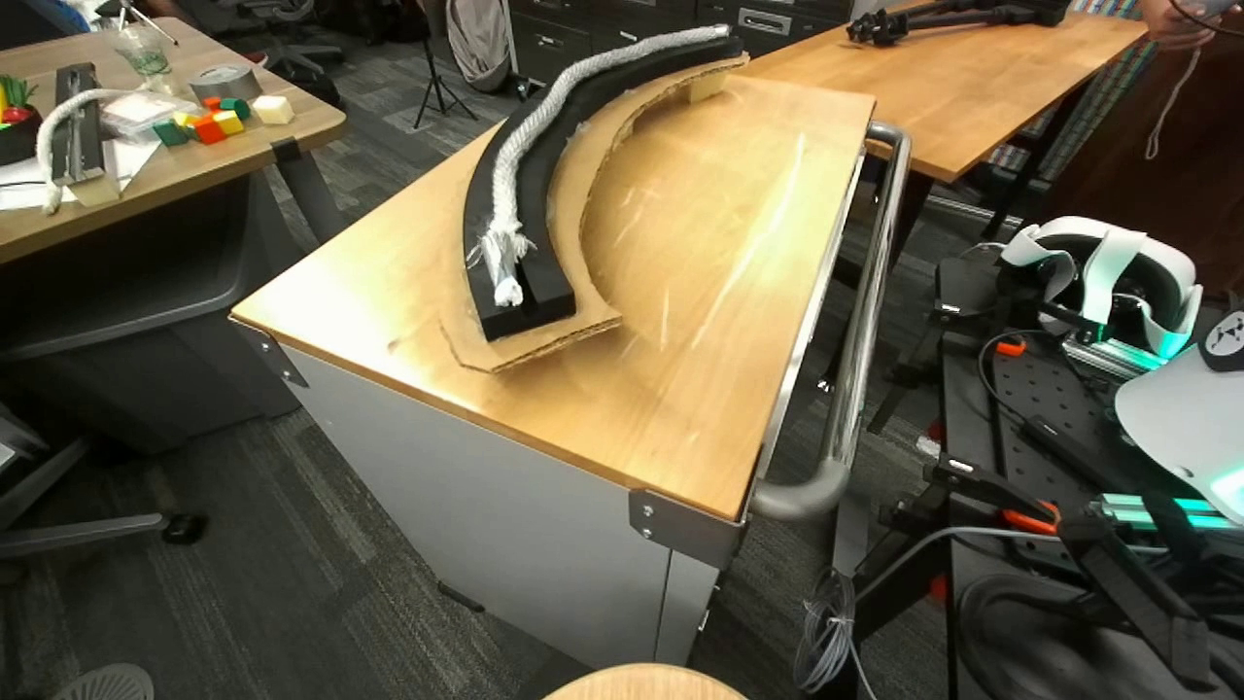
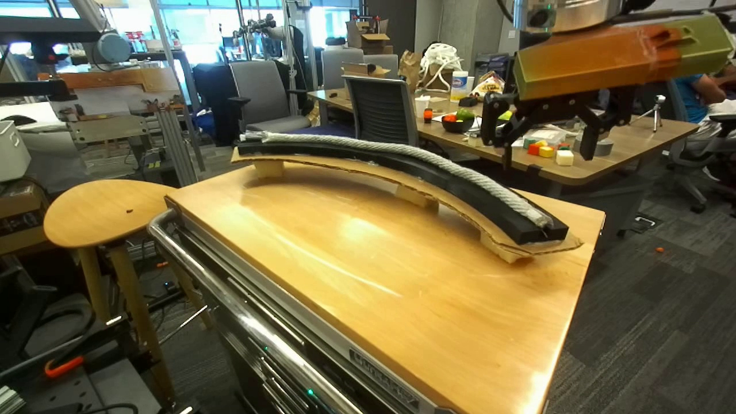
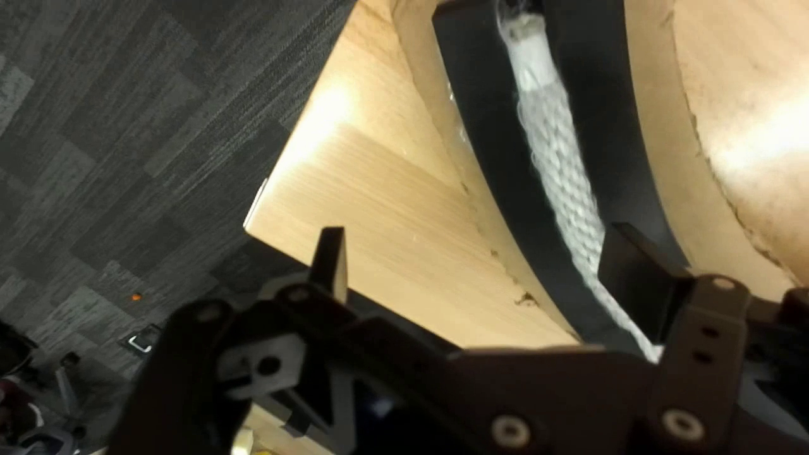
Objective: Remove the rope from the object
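Observation:
The rope [image 1: 507, 180] is a thick pale grey-white cord. It lies along the groove of the object, a black curved arc [image 1: 535, 185] on a thin light-brown board [image 1: 595, 313]. Both exterior views show the rope [image 2: 402, 150] running nearly the full length of the arc [image 2: 471, 196]. One end looks frayed, with a ragged pale tip. My gripper [image 2: 546, 155] is open and empty, above and behind one end of the arc. In the wrist view the open gripper [image 3: 477, 253] has one finger overlapping the rope [image 3: 562, 164] and hiding part of it; the other finger is over the tabletop's edge.
The arc stands on a wooden cart top [image 1: 719, 272] with a metal handle bar [image 1: 860, 350] along one side. Small blocks under the board raise it. A desk [image 2: 627, 167] with coloured blocks and tape stands behind. A round stool [image 2: 109, 213] stands beside the cart.

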Motion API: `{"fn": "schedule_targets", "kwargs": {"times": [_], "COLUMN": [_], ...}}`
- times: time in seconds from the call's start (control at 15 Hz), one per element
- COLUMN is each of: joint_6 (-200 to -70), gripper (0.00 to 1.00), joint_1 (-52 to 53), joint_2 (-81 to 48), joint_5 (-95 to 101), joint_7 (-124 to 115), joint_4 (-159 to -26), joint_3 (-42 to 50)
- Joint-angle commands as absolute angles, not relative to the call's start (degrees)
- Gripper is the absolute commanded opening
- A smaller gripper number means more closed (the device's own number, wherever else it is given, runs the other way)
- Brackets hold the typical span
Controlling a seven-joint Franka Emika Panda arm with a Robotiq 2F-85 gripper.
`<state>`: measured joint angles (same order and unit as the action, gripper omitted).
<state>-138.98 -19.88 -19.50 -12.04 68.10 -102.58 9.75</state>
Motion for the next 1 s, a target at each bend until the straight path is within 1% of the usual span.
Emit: {"fn": "schedule_targets", "kwargs": {"times": [0.0, 0.2, 0.27, 0.33, 0.4, 0.47, 0.87, 0.93], "joint_6": [-138.69, -137.64, -137.16, -136.96, -136.31, -135.59, -131.08, -130.82], "gripper": [1.0, 1.0, 0.75, 0.72, 0.66, 0.56, 0.12, 0.03], "joint_1": [-18.55, -18.25, -18.25, -18.23, -18.16, -18.07, -17.24, -17.18], "joint_2": [-21.09, -22.49, -22.74, -22.88, -22.96, -22.91, -22.61, -22.62], "joint_5": [-3.26, 1.98, 3.0, 3.84, 4.54, 5.0, 6.63, 7.15], "joint_7": [64.41, 61.46, 60.96, 60.53, 60.09, 59.74, 58.26, 57.91], "joint_4": [-102.51, -101.99, -101.92, -101.97, -101.98, -101.98, -101.51, -101.21], "joint_3": [10.61, 10.37, 10.17, 10.03, 9.93, 9.85, 9.7, 9.76]}}
